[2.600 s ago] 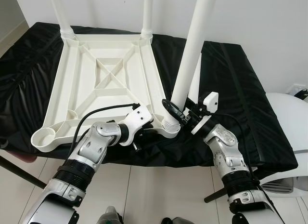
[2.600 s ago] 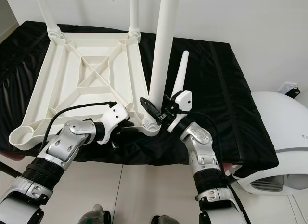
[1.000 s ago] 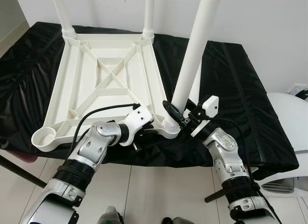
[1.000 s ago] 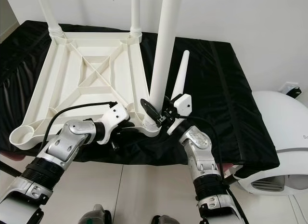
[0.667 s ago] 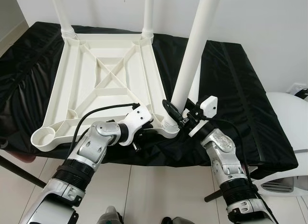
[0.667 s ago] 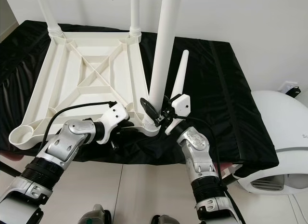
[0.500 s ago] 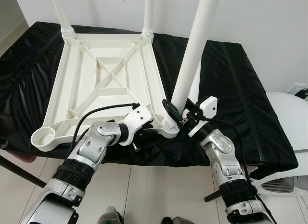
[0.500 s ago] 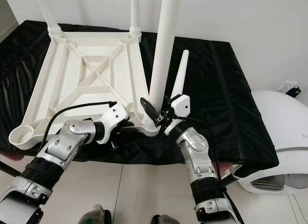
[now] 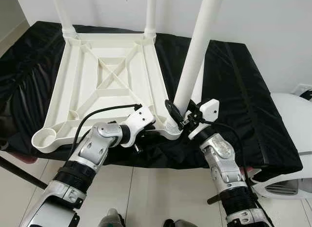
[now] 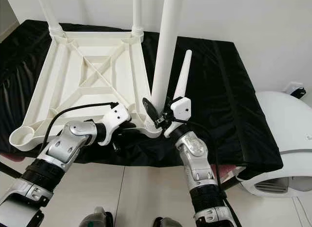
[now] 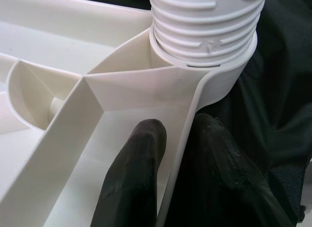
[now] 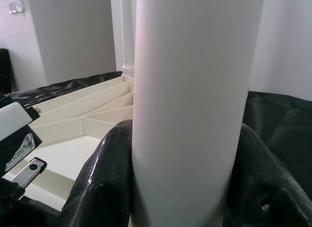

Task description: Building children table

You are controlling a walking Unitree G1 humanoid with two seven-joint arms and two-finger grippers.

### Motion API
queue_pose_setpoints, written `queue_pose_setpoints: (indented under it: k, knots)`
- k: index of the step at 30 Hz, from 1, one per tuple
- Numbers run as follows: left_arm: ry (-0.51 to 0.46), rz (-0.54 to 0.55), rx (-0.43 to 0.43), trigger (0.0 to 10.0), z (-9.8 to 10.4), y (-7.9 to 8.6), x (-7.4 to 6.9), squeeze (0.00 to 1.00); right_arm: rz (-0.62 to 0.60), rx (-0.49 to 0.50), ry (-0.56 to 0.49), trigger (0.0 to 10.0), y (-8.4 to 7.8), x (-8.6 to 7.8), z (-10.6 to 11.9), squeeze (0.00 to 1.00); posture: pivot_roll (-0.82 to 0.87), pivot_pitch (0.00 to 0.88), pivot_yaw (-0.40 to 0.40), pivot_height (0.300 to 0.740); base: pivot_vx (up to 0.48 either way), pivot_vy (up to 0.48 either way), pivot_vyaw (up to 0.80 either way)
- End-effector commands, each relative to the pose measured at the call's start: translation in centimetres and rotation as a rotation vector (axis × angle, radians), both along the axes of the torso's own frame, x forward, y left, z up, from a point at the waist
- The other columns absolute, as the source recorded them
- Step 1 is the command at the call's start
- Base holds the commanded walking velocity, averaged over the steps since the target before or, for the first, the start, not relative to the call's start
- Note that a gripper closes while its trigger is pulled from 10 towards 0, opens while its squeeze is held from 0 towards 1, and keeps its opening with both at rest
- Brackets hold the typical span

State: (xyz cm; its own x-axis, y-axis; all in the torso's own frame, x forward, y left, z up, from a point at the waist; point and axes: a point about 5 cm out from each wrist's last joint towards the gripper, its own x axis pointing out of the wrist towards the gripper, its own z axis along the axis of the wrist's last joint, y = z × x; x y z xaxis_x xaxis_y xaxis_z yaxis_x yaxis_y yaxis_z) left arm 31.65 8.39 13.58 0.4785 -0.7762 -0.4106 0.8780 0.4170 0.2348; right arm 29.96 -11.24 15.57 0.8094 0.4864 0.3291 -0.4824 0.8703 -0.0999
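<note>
Left eye view, spare leg [image 9: 197, 88] behind gripped leg [image 9: 194, 56]

No readable text, label, brand, number or sign. Faint raised moulding marks stand on the threaded collar [image 11: 207, 29] of the table leg, too small to make out. A few grey letters show at the picture edge on the white appliance [image 10: 287, 139], cut off and illegible. A small plate [image 12: 22, 146] on the left wrist carries print too blurred to read.
</note>
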Motion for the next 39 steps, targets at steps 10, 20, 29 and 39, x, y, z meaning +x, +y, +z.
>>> queue_pose_setpoints:
  k: [10,20,29,39]
  knots:
    - [-0.058,0.001,-0.018,10.0,1.6,-0.3,0.6,0.00,-0.157,-0.025,0.110,10.0,-0.8,-0.3,-2.2,0.00,0.06,0.081,-0.035,0.740,0.000,0.000,0.00]
    - [-0.061,0.007,-0.018,10.0,1.7,-0.3,0.7,0.00,-0.249,0.002,0.110,10.0,0.1,-0.9,-2.2,0.00,0.07,0.079,-0.039,0.740,0.000,0.000,0.00]
    - [-0.066,0.009,-0.017,10.0,1.8,-0.2,0.8,0.00,-0.341,0.023,0.113,10.0,0.7,-1.1,-2.0,0.00,0.07,0.080,-0.038,0.740,0.000,0.000,0.00]
    - [-0.068,0.010,-0.016,10.0,1.8,-0.2,0.9,0.00,-0.384,0.038,0.101,10.0,1.6,-1.3,-1.8,0.00,0.07,0.080,-0.038,0.740,0.000,0.000,0.00]
